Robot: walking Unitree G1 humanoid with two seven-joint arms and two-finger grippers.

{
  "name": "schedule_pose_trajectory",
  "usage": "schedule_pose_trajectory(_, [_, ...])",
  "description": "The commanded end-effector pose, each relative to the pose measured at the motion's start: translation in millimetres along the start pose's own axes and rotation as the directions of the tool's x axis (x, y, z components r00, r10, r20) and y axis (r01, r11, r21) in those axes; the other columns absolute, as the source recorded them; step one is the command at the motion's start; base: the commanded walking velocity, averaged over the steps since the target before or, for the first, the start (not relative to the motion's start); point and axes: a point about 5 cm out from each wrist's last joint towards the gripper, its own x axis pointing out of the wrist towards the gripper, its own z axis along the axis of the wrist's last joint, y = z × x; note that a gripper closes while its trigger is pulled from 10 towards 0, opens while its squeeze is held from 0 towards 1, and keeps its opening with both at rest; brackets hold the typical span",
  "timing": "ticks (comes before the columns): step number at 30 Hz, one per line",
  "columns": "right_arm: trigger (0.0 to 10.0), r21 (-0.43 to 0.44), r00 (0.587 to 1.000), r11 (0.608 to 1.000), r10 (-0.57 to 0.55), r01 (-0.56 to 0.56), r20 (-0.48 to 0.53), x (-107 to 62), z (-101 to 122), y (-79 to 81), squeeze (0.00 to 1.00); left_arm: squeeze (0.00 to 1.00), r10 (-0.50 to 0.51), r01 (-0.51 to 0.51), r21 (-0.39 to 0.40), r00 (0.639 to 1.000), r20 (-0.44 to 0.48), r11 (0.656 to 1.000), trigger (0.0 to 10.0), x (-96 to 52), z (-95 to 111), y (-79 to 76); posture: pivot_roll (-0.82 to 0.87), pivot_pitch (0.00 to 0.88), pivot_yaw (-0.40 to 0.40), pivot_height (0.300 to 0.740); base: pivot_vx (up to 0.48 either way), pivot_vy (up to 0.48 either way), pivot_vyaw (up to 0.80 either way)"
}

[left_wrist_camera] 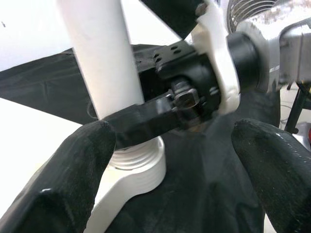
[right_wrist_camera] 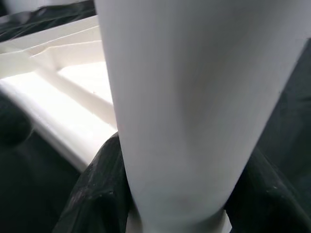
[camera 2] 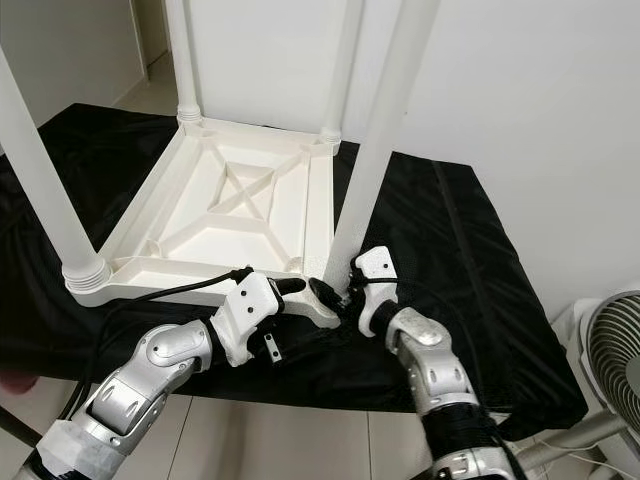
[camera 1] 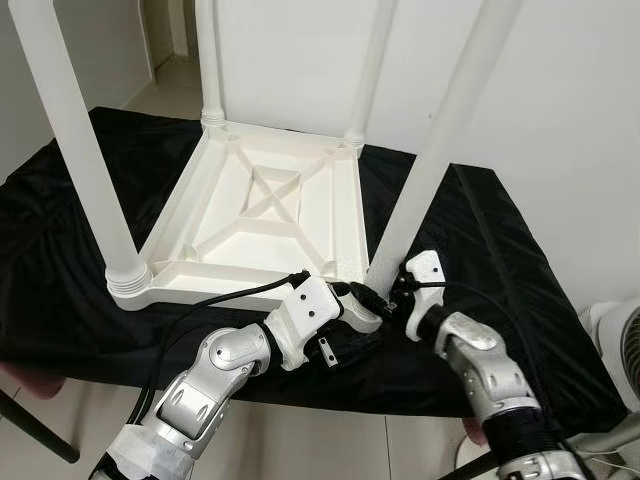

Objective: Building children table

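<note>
Right now a white plastic children's table (camera 1: pixel 262 215) lies upside down on a black cloth (camera 1: pixel 60 290) spread over a low surface, its ribbed underside facing up and four white legs standing up from the corners. Both arms reach in at the near right corner. The right gripper (camera 2: pixel 352 283) has its black fingers (right_wrist_camera: pixel 92 194) closed on either side of the near right leg (camera 1: pixel 430 170), low down, just above the threaded collar where the leg meets the tabletop; the wrist camera shows the white tube pressed between the two dark pads. The left gripper (camera 1: pixel 365 305) comes in from the robot's left at the same corner, with its fingers (left_wrist_camera: pixel 63 179) spread apart, one by the base of that leg and the other clear of it; nothing is gripped between them, and the right gripper's finger crosses the gap. Beyond the cloth at the robot's right stands a white fan (camera 2: pixel 612 350) on the pale tiled floor (camera 2: pixel 300 440), and a white wall (camera 2: pixel 520 90) rises behind the table.
</note>
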Motion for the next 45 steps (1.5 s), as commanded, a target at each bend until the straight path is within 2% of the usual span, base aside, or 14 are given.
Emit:
schedule_pose_trajectory(1, [10.0, 0.006, 0.995, 0.996, -0.094, 0.094, -0.04, -1.6, -7, -1.2, 0.0, 0.0, -0.051, 0.05, -0.005, 0.999, -0.003, 0.999, 10.0, 2.1, 0, -4.4, -0.06, 0.0, -0.096, 0.74, 0.0, 0.0, 0.0])
schedule_pose_trajectory(4, [10.0, 0.04, 0.969, 0.969, -0.242, 0.245, -0.053, -2.2, -7, 1.4, 0.0, 0.0, -0.051, 0.051, -0.008, 0.999, -0.005, 0.999, 10.0, 1.3, -1, -5.4, -0.06, 0.0, -0.096, 0.74, 0.0, 0.0, 0.0])
schedule_pose_trajectory(9, [10.0, 0.037, 0.866, 0.867, -0.493, 0.497, -0.085, -13.2, -10, 6.3, 0.0, 0.0, -0.05, 0.05, -0.015, 0.999, -0.013, 0.999, 10.0, -1.1, -3, -6.5, -0.06, 0.0, -0.092, 0.74, 0.0, 0.0, 0.0])
schedule_pose_trajectory(12, [10.0, 0.031, 0.85, 0.852, -0.52, 0.523, -0.083, -15.1, -10, 8.5, 0.0, 0.0, -0.05, 0.05, -0.016, 0.999, -0.013, 0.999, 10.0, -1.2, -3, -6.7, -0.06, 0.0, -0.092, 0.74, 0.0, 0.0, 0.0])
schedule_pose_trajectory(17, [10.0, 0.061, 0.797, 0.798, -0.589, 0.6, -0.136, -24.1, -20, 30.5, 0.0, 0.0, -0.041, 0.041, -0.024, 0.999, -0.023, 0.999, 10.0, -2.7, -6, -4.9, -0.07, 0.0, -0.088, 0.74, 0.0, 0.0, 0.0])
schedule_pose_trajectory(27, [10.0, 0.009, 0.741, 0.745, -0.661, 0.666, -0.124, -31.3, -13, 19.3, 0.0, 0.0, -0.045, 0.044, -0.023, 0.999, -0.024, 0.999, 10.0, -2.7, -6, -5.5, -0.07, 0.0, -0.094, 0.74, 0.0, 0.0, 0.0])
schedule_pose_trajectory(28, [10.0, 0.022, 0.751, 0.754, -0.65, 0.656, -0.11, -30.4, -12, 18.9, 1.0, 0.0, -0.043, 0.043, -0.024, 0.999, -0.024, 0.999, 10.0, -3.3, -6, -5.6, -0.07, 0.0, -0.094, 0.74, 0.0, 0.0, 0.0])
schedule_pose_trajectory(31, [10.0, 0.027, 0.754, 0.756, -0.648, 0.654, -0.107, -30.3, -11, 19.1, 1.0, 0.0, -0.043, 0.042, -0.024, 0.999, -0.025, 0.999, 10.0, -3.5, -6, -5.7, -0.07, 0.0, -0.094, 0.74, 0.0, 0.0, 0.0])
schedule_pose_trajectory(33, [10.0, 0.119, 0.81, 0.802, -0.581, 0.586, -0.075, -27.5, -4, 19.5, 1.0, 0.0, -0.04, 0.039, -0.025, 0.999, -0.023, 0.999, 10.0, -3.1, -6, -6.1, -0.07, 0.0, -0.098, 0.74, 0.0, 0.0, 0.0])
schedule_pose_trajectory(34, [10.0, 0.119, 0.81, 0.802, -0.581, 0.586, -0.075, -27.5, -4, 19.5, 1.0, 0.0, -0.04, 0.039, -0.025, 0.999, -0.023, 0.999, 10.0, -3.1, -6, -6.1, -0.07, 0.0, -0.098, 0.74, 0.0, 0.0, 0.0])
schedule_pose_trajectory(35, [10.0, 0.144, 0.825, 0.812, -0.56, 0.565, -0.074, -27.4, -4, 19.2, 0.8, 0.0, -0.039, 0.039, -0.024, 0.999, -0.022, 0.999, 10.0, -2.8, -6, -6.1, -0.07, 0.0, -0.099, 0.74, 0.0, 0.0, 0.0])
schedule_pose_trajectory(36, [10.0, 0.157, 0.863, 0.849, -0.499, 0.505, -0.076, -29.2, -5, 17.3, 0.0, 0.0, -0.038, 0.037, -0.022, 0.999, -0.021, 0.999, 10.0, -2.4, -6, -5.4, -0.07, 0.0, -0.1, 0.74, 0.0, 0.0, 0.0])
schedule_pose_trajectory(42, [10.0, 0.106, 0.946, 0.941, -0.316, 0.322, -0.074, -32.8, -6, 11.4, 0.0, 0.0, -0.036, 0.035, -0.018, 0.999, -0.021, 0.999, 10.0, -2.6, -5, -4.0, -0.06, 0.0, -0.098, 0.74, 0.0, 0.0, 0.0])
schedule_pose_trajectory(45, [10.0, 0.017, 0.973, 0.975, -0.221, 0.222, -0.065, -33.4, -4, 0.5, 0.0, 0.0, -0.041, 0.041, -0.016, 0.999, -0.023, 0.999, 10.0, -2.6, -6, -4.3, -0.07, 0.0, -0.093, 0.74, 0.0, 0.0, 0.0])
